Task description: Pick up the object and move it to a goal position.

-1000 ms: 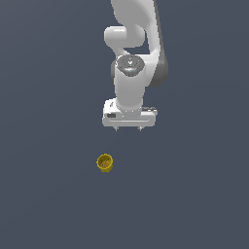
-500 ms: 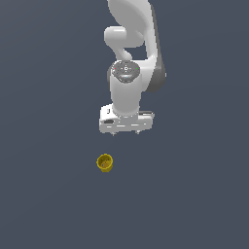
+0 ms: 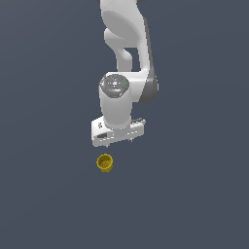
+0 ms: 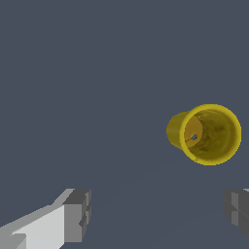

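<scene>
The object is a small yellow cup-like cylinder [image 3: 104,163] with a darker hollow top, standing on the dark grey floor. It also shows in the wrist view [image 4: 206,133], seen into its hollow. My white gripper [image 3: 118,143] hangs above the cup, slightly toward the exterior view's right, apart from it. Its jaws are open and hold nothing. In the wrist view the gripper [image 4: 158,214] shows two grey fingertips [image 4: 78,214] wide apart, and the cup lies beyond them, nearer to the other fingertip [image 4: 237,209].
The white arm [image 3: 126,53] rises from the gripper to the exterior view's upper edge. A plain dark grey floor [image 3: 194,194] surrounds the cup.
The gripper has moved toward the exterior view's left and lower, closer to the cup. The cup has not moved.
</scene>
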Controlling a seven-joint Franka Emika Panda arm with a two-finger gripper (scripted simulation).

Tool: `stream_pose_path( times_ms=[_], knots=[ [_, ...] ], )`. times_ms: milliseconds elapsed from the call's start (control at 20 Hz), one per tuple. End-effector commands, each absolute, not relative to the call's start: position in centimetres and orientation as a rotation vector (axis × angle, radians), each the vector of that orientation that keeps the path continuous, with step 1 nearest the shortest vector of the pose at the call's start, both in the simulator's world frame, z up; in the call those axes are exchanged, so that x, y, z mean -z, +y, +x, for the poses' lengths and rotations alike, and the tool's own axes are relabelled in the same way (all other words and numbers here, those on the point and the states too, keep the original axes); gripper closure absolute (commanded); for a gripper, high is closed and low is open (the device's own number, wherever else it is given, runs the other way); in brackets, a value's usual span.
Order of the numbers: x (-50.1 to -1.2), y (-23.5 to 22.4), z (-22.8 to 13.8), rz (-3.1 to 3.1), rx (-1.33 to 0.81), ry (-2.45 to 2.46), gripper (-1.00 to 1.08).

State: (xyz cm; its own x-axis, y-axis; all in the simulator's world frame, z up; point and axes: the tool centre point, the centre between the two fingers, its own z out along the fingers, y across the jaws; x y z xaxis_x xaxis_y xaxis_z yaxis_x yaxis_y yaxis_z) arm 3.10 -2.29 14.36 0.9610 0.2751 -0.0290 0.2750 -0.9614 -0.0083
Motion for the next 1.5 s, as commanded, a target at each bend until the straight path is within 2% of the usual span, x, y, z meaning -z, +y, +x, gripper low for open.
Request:
stream_pose_path(
  times_ms=[0, 700, 1450],
  knots=[
    [-13.7, -3.2, 4.0, -3.094, -0.040, -0.525, -0.92],
    [-10.4, -7.7, 7.7, -3.003, -0.008, -0.920, -0.92],
    [-9.0, -8.7, 8.3, -2.979, -0.001, -0.998, -0.92]
  ],
)
